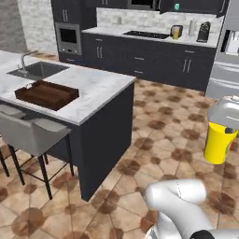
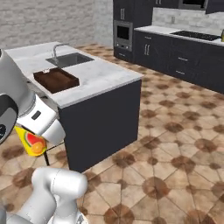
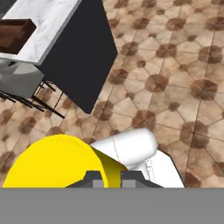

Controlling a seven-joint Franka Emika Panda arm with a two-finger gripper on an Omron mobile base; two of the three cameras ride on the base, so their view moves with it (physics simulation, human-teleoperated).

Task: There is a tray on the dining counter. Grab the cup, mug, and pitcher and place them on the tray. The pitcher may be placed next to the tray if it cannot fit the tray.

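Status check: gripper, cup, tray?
Gripper shut on the cup, carried above floor. Tray bare on the island counter. Stool beside island.

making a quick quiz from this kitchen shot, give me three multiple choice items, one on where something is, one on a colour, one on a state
1. Where is the tray?
A. on the marble dining counter, beside the sink
B. on the tiled floor
C. on the stovetop

2. What colour is the cup at the gripper?
A. teal
B. bright yellow
C. white

3. What is the state of the cup?
A. standing on the tray
B. lying on the floor
C. held in the air by the shut gripper, away from the counter

Answers:
1 A: both base views show the dark brown tray on the counter next to the sink.
2 B: its yellow wall shows in the left base view, and the right base view adds a red-orange mark.
3 C: the hand view shows the fingertips pinching its rim, above the floor.
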